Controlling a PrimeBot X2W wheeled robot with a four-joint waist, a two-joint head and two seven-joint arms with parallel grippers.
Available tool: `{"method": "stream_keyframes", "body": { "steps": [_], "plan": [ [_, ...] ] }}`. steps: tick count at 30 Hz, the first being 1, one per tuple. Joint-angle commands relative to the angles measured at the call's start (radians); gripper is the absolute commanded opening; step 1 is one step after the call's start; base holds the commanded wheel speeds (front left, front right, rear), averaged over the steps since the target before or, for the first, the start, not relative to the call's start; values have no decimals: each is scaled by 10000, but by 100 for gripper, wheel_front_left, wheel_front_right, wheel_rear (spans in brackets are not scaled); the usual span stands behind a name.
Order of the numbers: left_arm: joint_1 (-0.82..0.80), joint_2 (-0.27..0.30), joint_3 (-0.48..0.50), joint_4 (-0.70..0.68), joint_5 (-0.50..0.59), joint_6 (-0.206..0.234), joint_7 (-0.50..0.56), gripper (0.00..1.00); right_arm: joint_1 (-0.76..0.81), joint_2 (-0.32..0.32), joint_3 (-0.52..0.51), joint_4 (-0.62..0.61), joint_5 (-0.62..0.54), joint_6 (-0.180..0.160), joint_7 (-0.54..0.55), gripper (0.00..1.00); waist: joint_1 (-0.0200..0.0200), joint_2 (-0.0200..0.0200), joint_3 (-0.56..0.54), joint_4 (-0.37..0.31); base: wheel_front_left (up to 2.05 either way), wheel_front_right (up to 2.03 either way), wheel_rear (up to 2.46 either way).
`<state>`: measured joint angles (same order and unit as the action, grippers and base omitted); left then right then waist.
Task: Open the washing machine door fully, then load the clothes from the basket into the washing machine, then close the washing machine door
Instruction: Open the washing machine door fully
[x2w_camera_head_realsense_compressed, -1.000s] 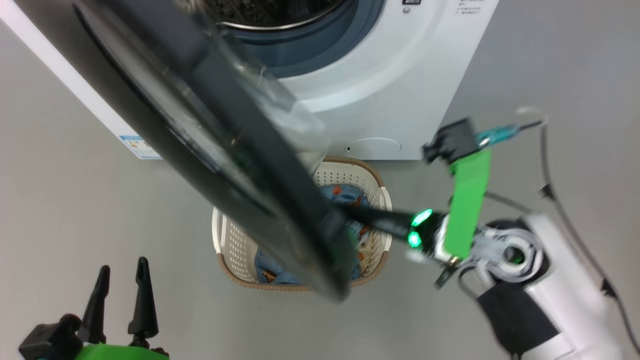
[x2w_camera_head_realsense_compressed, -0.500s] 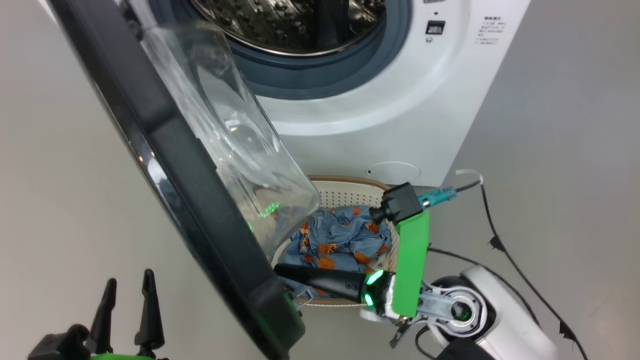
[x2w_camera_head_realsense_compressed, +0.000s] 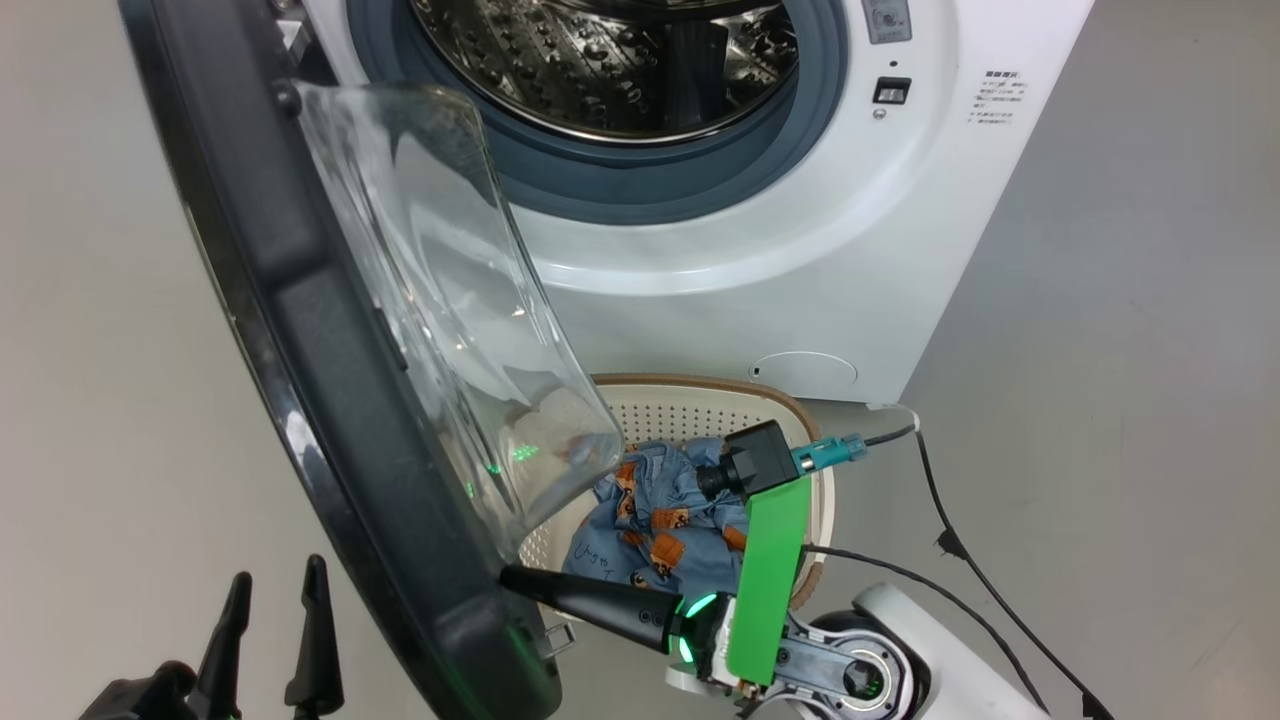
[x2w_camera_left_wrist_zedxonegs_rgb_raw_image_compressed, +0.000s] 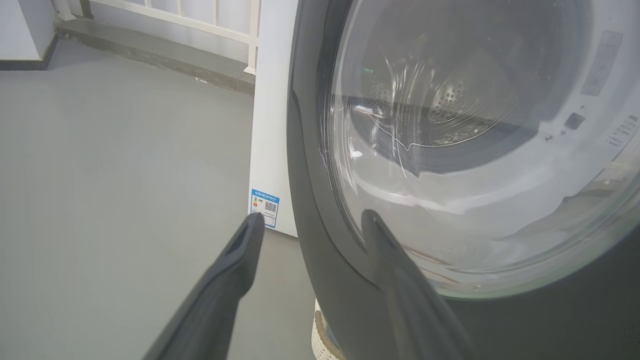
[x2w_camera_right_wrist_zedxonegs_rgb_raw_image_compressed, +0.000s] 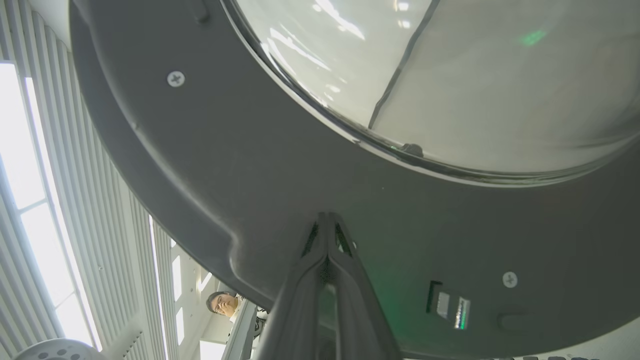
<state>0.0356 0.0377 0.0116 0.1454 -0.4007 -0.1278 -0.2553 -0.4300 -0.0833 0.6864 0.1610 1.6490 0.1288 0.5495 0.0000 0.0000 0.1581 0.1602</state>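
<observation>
Head view: the washing machine door stands open from the washing machine. The basket of clothes sits before the machine. The right end effector, fingers pressed together, has its tip against the door's lower rim.
Left wrist view: the left end effector is spread, facing the door's glass.
Right wrist view: the right end effector meets the dark inner rim.

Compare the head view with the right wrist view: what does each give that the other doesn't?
Head view adds: the washing machine with its open drum, the basket holding the clothes in front of it, and the left gripper, jaws open. Right wrist view adds: screws on the washing machine door, a slatted window wall, and a person past the door's edge. Both: that door, standing open, and the right gripper, jaws shut, tip at its inner rim.
</observation>
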Motion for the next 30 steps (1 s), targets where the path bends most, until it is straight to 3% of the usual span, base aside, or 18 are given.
{"method": "stream_keyframes", "body": {
  "steps": [1, 8, 13, 14, 15, 18, 25, 28, 30],
  "plan": [
    [-120, 126, 320, -250, 6, 27, -65, 100, -167, 329, 222, -228, 27, 19, -137, 0, 0, 0, -11, -21, 0, 0, 0],
    [-135, 126, 426, -257, 74, 25, -65, 100, -134, 310, 29, -351, -629, 19, -937, 0, 0, 0, -188, -188, 0, 0, 0],
    [-29, 126, 570, -240, 91, 33, -65, 100, 202, -184, -226, -981, -1218, 19, -1824, 52, 0, 0, -407, -321, 0, 0, 0],
    [-11, 126, 564, -227, 92, 41, -65, 100, 276, -351, -264, -1117, -1382, 19, -2086, 82, 0, 0, -453, -328, 0, 0, 0],
    [4, 126, 554, -221, 94, 49, -65, 100, 364, -515, -285, -1231, -1528, 19, -2368, 100, 0, 0, -510, -333, 0, 0, 0],
    [41, 126, 551, -256, 61, 66, -65, 100, 548, -1105, -263, -1544, -2167, 19, -3488, 100, 0, 0, -591, -363, 0, 0, 0],
    [165, 126, 655, -289, 138, 131, -65, 100, 709, -2762, 394, -1354, -4193, 19, -7356, 100, 0, 0, -783, -501, 0, 0, 0],
    [237, 126, 667, -298, 184, 154, -65, 100, 907, -3273, 354, -989, -4831, 19, -8042, 100, 0, 0, -875, -567, 0, 0, 0],
    [289, 126, 685, -318, 194, 174, -65, 100, 1203, -3280, -364, -867, -5394, 19, -8099, 100, 0, 0, -921, -627, 0, 0, 0]
  ]
}}
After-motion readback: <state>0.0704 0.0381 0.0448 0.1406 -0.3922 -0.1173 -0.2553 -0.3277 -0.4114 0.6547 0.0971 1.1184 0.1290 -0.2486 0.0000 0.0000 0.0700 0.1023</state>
